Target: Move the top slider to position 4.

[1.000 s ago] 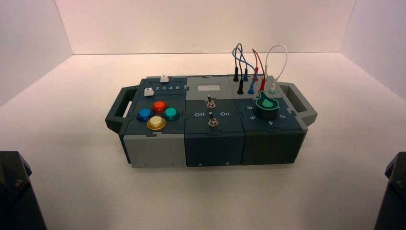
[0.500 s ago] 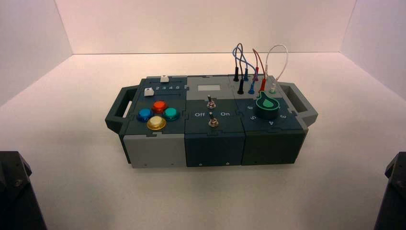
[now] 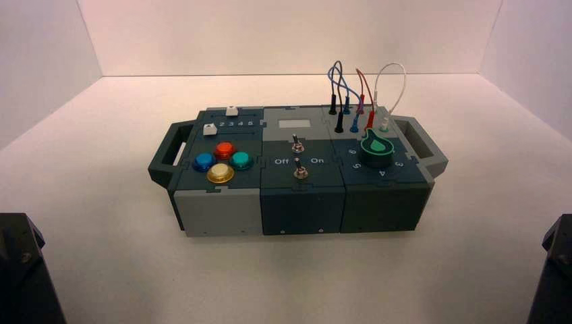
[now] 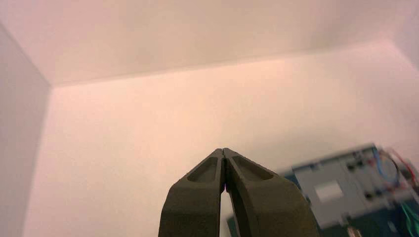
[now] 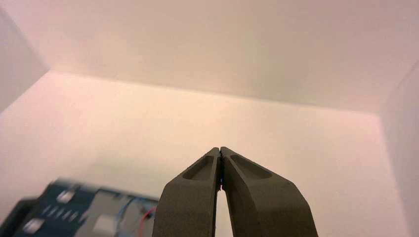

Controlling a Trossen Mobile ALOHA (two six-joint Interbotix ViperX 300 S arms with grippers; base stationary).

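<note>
the box [image 3: 297, 169] reads "off" and "on" beside its two toggle switches [image 3: 297, 158]. the top slider [image 3: 232, 111], a tiny white knob, sits on the box's far left edge, behind the slider [image 3: 208, 129] with the numbered track. bare table [image 3: 283, 277] surrounds the box. the left gripper [image 4: 224, 151] and right gripper [image 5: 219, 149] are moving high above the table, tips pressed together, holding nothing.

Nothing has shifted between the earlier high views and now. The box [image 3: 297, 169] sits in the same spot, and the top slider [image 3: 231, 111] keeps its place on its track at the box's 11 o'clock corner.
</note>
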